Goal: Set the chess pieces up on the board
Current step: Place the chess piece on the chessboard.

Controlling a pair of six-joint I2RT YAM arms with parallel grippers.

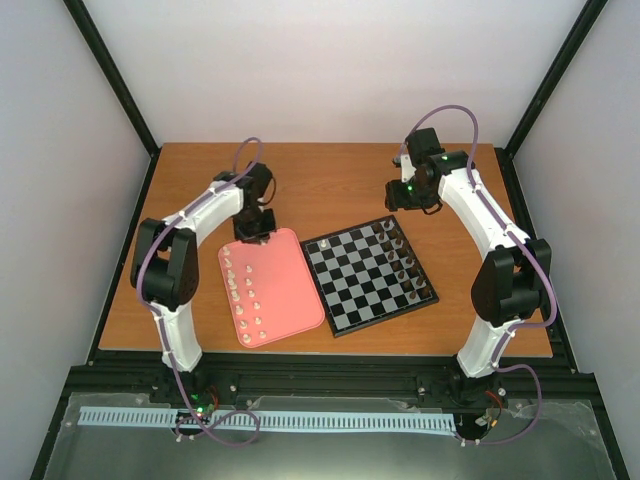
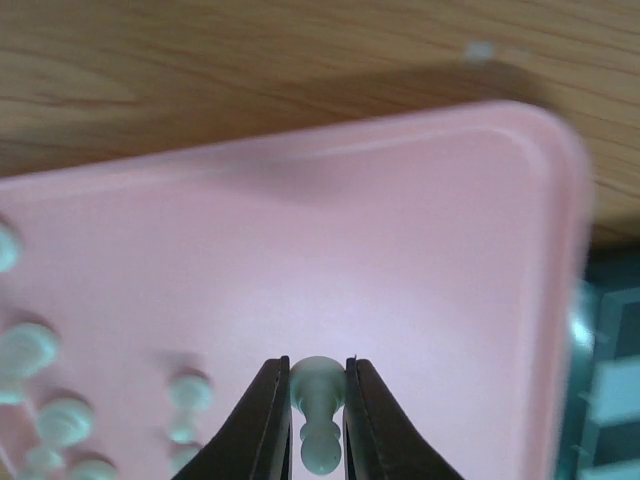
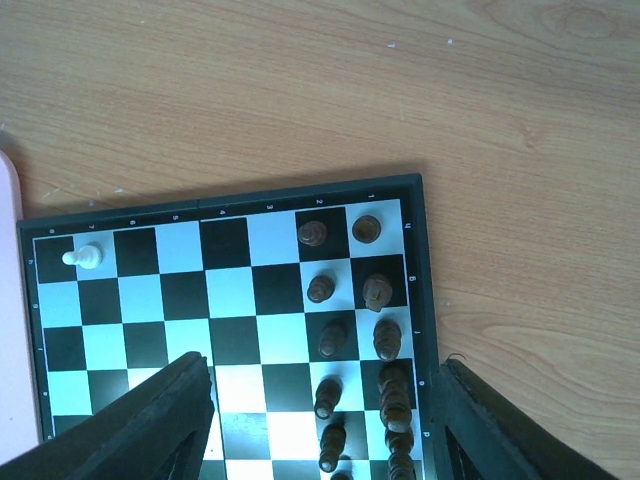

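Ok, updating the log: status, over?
Left gripper shut on pawn over tray. Right gripper open above board. One white piece on board, others in tray. Nothing in the way.

Board (image 3: 230, 300) on the table (image 3: 300, 90)
Brown pieces (image 3: 385, 340) crowd its right edge; one white piece (image 3: 82, 258) stands alone at far left.

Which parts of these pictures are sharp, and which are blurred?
Left wrist view: the cream piece in the left end effector is sharpest; the pink tray's far corner and the board are blurred. Right wrist view: the board and dark pieces are sharp, the right end effector's fingers soft. Top view: even light, faint shadows.
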